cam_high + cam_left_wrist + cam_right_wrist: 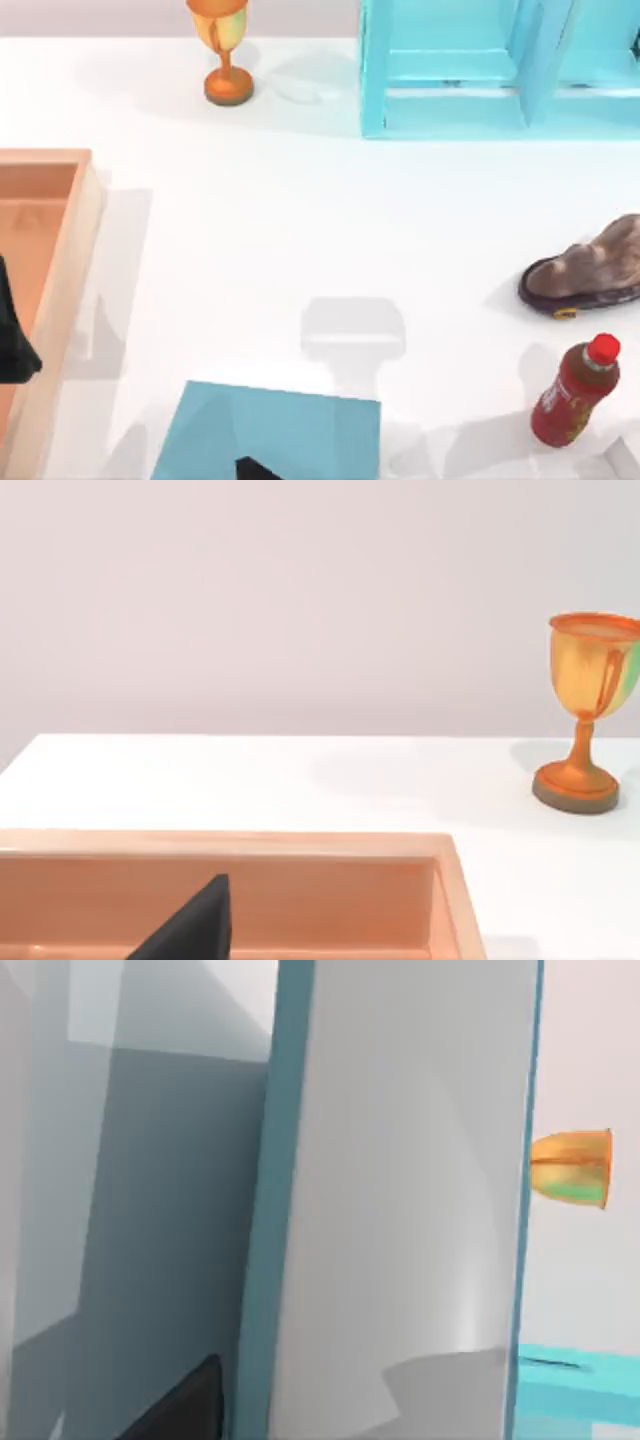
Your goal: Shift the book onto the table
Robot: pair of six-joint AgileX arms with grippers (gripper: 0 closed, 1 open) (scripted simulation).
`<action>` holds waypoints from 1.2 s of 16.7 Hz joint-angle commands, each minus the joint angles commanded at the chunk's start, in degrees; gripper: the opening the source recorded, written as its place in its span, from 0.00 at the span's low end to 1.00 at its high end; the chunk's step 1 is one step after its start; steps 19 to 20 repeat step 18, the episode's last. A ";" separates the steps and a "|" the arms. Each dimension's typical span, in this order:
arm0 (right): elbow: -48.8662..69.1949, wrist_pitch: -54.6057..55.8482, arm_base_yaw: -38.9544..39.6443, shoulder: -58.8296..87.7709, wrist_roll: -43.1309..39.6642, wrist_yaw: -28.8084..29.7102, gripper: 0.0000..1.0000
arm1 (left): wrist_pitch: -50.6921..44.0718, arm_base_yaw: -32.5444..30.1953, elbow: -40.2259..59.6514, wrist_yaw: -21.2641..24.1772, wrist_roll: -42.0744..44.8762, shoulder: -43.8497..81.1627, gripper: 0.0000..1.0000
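Observation:
The book, a large hardcover with a light-blue cover, hangs tilted at the front middle of the top view. Its shadow falls on the white table further back, so it is off the surface. My right gripper shows as a dark tip at the book's near edge and is shut on it. In the right wrist view the book's white page edges and blue cover edge stand close up, beside one dark finger. My left gripper is parked over the wooden tray at the far left.
An orange-brown wooden tray runs along the left edge. A gold trophy cup and a cyan shelf unit stand at the back. At the right lie a brown lumpy object and a red bottle.

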 joint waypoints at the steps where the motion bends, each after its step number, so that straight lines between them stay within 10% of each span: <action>1: 1.23 -4.10 1.98 0.84 3.51 0.80 1.00 | 0.00 0.00 0.00 0.00 0.00 0.00 1.00; 11: 17.86 -57.21 17.58 7.06 46.54 7.77 1.00 | 0.00 0.00 0.00 0.00 0.00 0.00 1.00; 20: 23.72 -68.70 18.37 5.85 55.59 9.47 1.00 | 0.00 0.00 0.00 0.00 0.00 0.00 1.00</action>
